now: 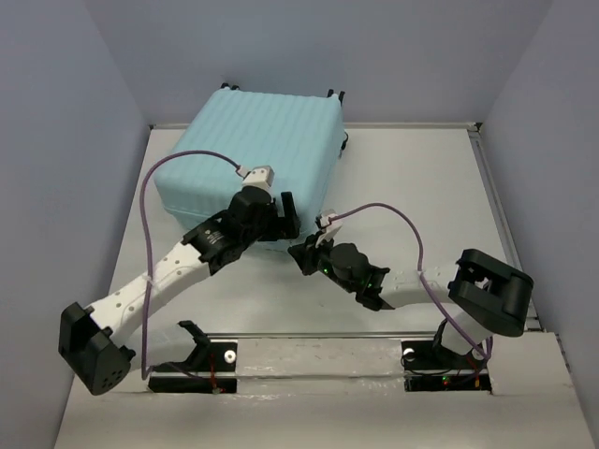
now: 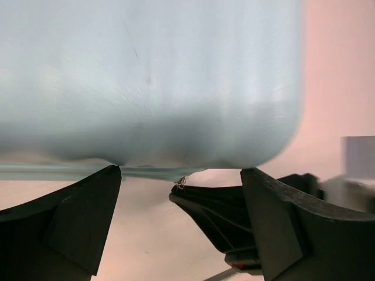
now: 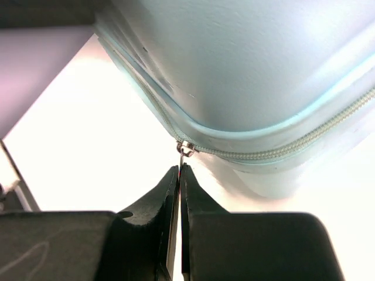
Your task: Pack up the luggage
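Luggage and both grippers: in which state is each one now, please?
Luggage: closed, lying flat on the table.
Zipper pull: hangs from the slider at the corner, its tip pinched.
Left gripper: open, fingertips at the luggage's near edge.
Right gripper: shut on the zipper pull.

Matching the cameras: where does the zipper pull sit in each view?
Top external: not discernible; it is too small to see beside the right tool at the luggage edge.
Left wrist: zipper pull at centre, under the luggage's lower edge.
Right wrist: centre, at the shut right tool's tips.
Shared landmark: the right tool.
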Robot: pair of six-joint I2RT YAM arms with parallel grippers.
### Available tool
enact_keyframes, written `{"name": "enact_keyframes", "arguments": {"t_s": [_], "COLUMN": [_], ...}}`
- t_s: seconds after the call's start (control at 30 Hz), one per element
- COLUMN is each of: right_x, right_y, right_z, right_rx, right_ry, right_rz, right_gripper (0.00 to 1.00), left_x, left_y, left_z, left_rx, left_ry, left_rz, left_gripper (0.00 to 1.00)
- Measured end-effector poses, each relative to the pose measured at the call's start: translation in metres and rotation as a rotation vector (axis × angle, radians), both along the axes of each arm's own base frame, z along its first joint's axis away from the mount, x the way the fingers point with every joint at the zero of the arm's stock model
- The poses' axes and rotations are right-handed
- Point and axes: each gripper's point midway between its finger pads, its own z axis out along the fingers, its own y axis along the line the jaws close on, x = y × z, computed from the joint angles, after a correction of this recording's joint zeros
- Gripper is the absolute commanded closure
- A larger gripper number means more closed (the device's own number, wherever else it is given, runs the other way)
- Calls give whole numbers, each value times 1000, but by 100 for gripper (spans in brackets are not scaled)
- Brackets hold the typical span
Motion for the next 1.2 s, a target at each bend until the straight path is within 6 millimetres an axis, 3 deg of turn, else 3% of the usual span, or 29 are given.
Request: {"name": "enact_keyframes", "arguments": {"t_s": [0.1, 0.13, 0.17, 0.2, 0.27, 0.3, 0.33, 0.4, 0.47, 0.57, 0.67, 0.8, 0.9, 1.03, 1.1, 1.2], "right_x": [-3, -5, -6, -8, -11, -11, -12, -13, -13, -14, -14, -14, -13, -10, -8, -3], "right_y": [-2, -4, -5, -6, -7, -7, -6, -6, -6, -6, -5, -5, -5, -6, -9, -22], "right_z": [-1, -1, -1, -2, -2, -1, -1, -2, -2, -2, -2, -3, -3, -6, -6, -4], "right_rx": [23, 30, 34, 41, 49, 52, 54, 54, 53, 49, 40, 29, 12, -17, -37, -71], "right_ry": [27, 37, 43, 52, 61, 63, 66, 68, 68, 66, 64, 61, 62, 66, 68, 70], "right_rz": [-6, -7, -7, -5, -1, 1, 4, 7, 10, 15, 21, 23, 20, 5, -8, -72], "right_gripper": [93, 93, 93, 93, 93, 93, 93, 93, 93, 93, 93, 93, 93, 93, 93, 93], "left_x": [11, 26, 36, 50, 65, 67, 69, 76, 94, 125, 148, 159, 161, 169, 173, 178], "left_y": [27, 53, 76, 118, 183, 219, 241, 288, 327, 351, 362, 360, 348, 337, 320, 283], "left_z": [80, 120, 146, 182, 217, 226, 229, 221, 194, 140, 60, 1, -23, -39, -50, -52], "left_rx": [-76, -109, -127, -139, -121, -101, -85, -41, -10, -49, -120, -188, -261, -304, -310, -346], "left_ry": [-151, -242, -301, -388, -477, -503, -512, -488, -402, -252, -37, 114, 135, 101, 102, 44], "left_rz": [67, 150, 221, 351, 539, 631, 684, 803, 882, 883, 863, 839, 830, 832, 829, 797], "left_gripper": [1, 1, 1, 1, 1, 1, 1, 1, 1, 1, 4, 13, 29, 38, 41, 42]}}
